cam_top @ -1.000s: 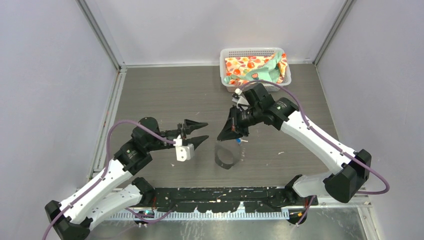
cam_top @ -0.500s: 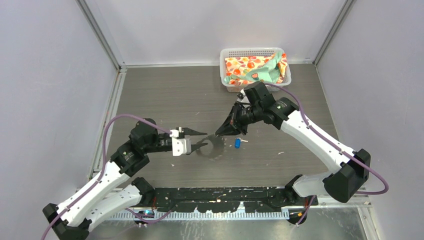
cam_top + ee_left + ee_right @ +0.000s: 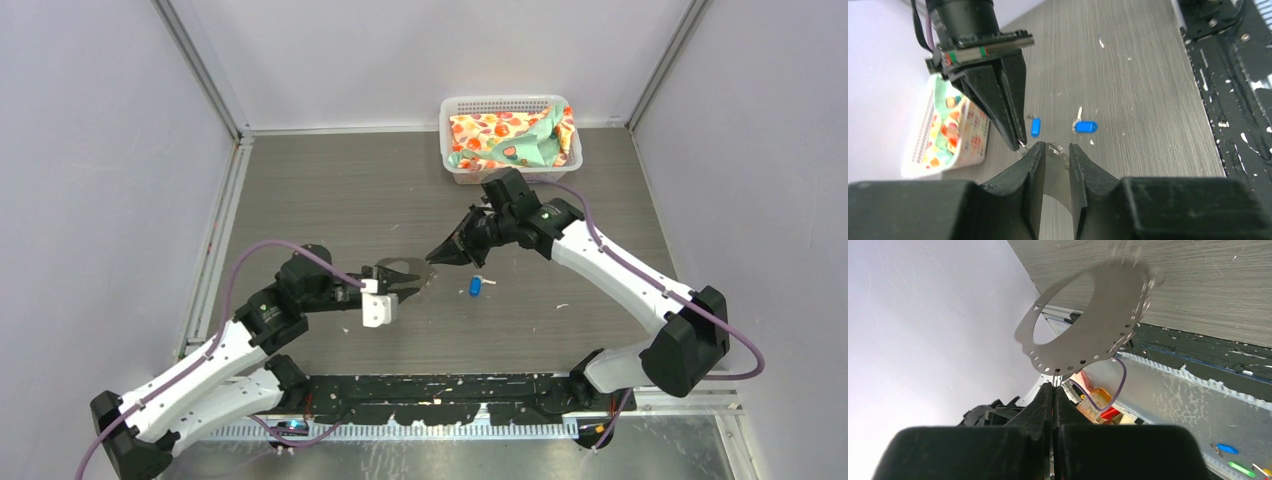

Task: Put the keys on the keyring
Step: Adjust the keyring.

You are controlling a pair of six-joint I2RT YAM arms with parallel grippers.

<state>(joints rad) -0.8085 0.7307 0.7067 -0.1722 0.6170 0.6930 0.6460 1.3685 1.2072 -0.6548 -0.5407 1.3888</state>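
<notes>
- While the right gripper [image 3: 435,257] clamps the keyring [image 3: 1075,352], the left gripper [image 3: 1055,155] straddles its rim, grip unclear.
- Apparently a ring-steadying step; keys [image 3: 475,287], at its four o'clock, need lifting next.

The left arm [image 3: 215,350] and right arm [image 3: 610,265] wore white shells, black joints and looping purple cables [image 3: 270,247]; left claw [image 3: 421,278] and right claw [image 3: 432,258] were black tapered wedges.
</notes>
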